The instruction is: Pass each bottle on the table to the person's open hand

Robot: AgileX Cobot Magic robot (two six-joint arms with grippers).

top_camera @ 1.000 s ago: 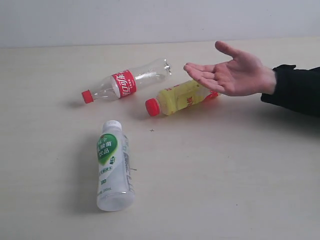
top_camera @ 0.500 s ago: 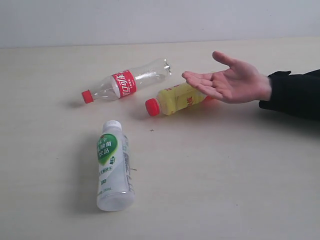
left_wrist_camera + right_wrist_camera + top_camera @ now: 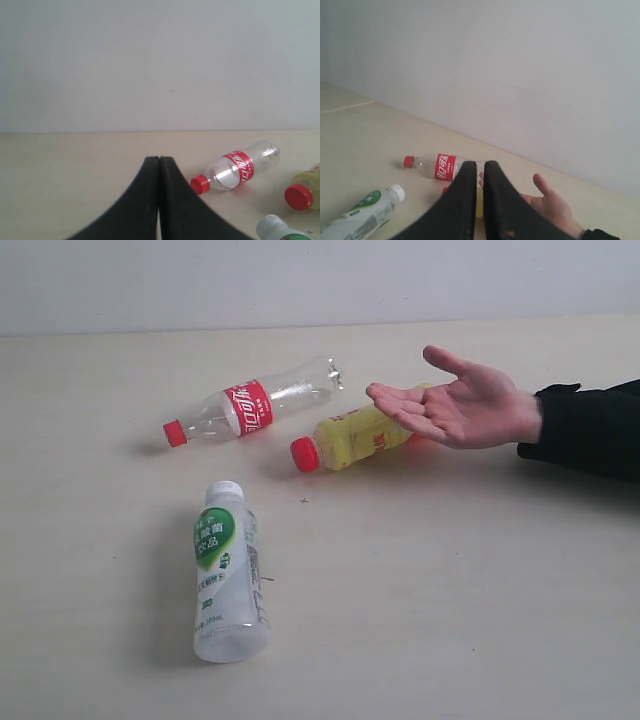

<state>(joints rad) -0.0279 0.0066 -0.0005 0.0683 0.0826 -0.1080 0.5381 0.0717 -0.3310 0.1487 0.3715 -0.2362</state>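
since my left jaws are together and my right jaws a crack apart, i should open wide for the yellow bottle (image 3: 355, 435) at nine o'clock of the hand (image 3: 465, 405).

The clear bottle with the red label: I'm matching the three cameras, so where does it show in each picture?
Exterior view: the red-label bottle lies on its side, left of centre, cap pointing left.
Left wrist view: it lies between the left claw and the yellow bottle.
Right wrist view: it lies beside the right claw, opposite the hand.
Shared landmark: the milky green-label bottle.
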